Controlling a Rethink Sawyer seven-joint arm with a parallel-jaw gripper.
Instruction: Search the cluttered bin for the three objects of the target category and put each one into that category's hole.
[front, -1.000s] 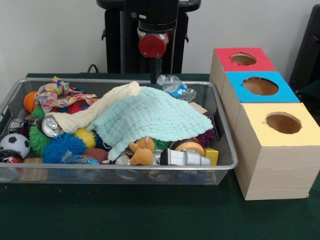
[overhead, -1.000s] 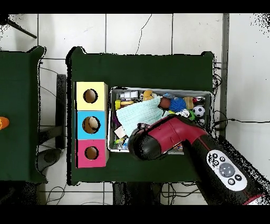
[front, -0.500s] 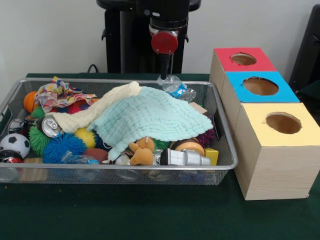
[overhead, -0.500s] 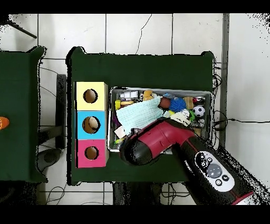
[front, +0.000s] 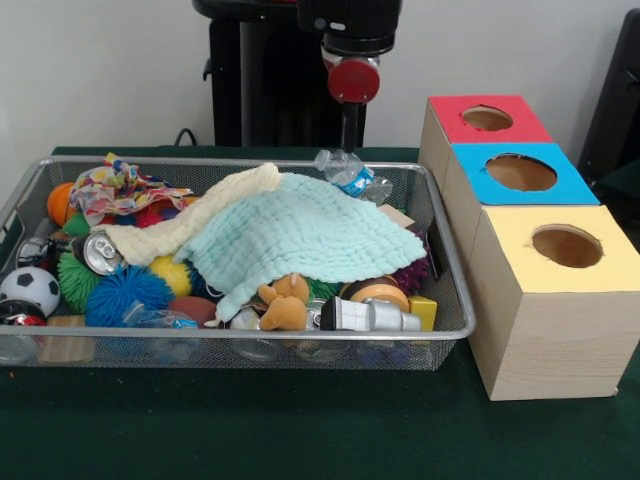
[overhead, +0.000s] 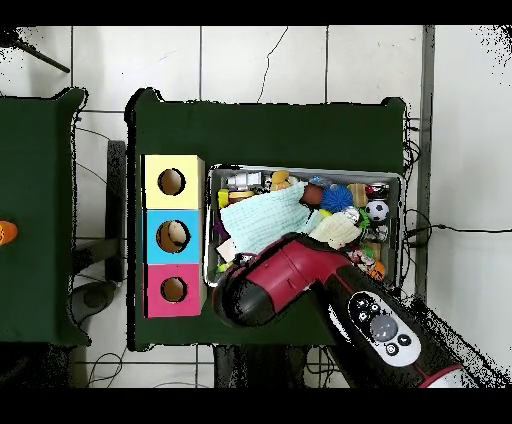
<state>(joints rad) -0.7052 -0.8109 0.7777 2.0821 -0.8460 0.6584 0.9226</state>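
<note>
A dark green cloth covers the surface (front: 300, 430); behind it stands a plain pale wall, and the overhead view shows a tiled floor (overhead: 260, 60) of pale squares with cables trailing round the surface's edge.

At nine o'clock in the front view sits the bin (front: 250, 335), a wide, shallow rectangular basket of silver wire mesh with a metal rim, its long axis running left to right across the picture. From its left end: an orange ball (front: 58, 203), a soccer ball (front: 28, 288), a crumpled patterned cloth (front: 115, 188), an open drink can (front: 101, 252), spiky rubber balls in green (front: 72, 278) and blue (front: 122, 295). Toward the middle, a cream knitted cloth (front: 180, 225) lies partly under a mint-green waffle-textured cloth (front: 300, 235), both draped over the heap. A tan plush toy (front: 283, 303) and a silver cylinder (front: 370, 316) lie by the front wall; a crushed clear plastic bottle (front: 345, 172) lies against the far wall, toward one o'clock.

The gripper (front: 349, 135) hangs as a narrow dark stem beneath a red round housing, just above the bottle; whether the jaws are released or clenched cannot be told. In the overhead view the red arm (overhead: 300, 285) covers the bin's corner at seven o'clock.

At three o'clock stand three pale wooden boxes in a row, each with a round hole in its top: red (front: 485, 118), blue (front: 520, 172), yellow (front: 565, 248).
</note>
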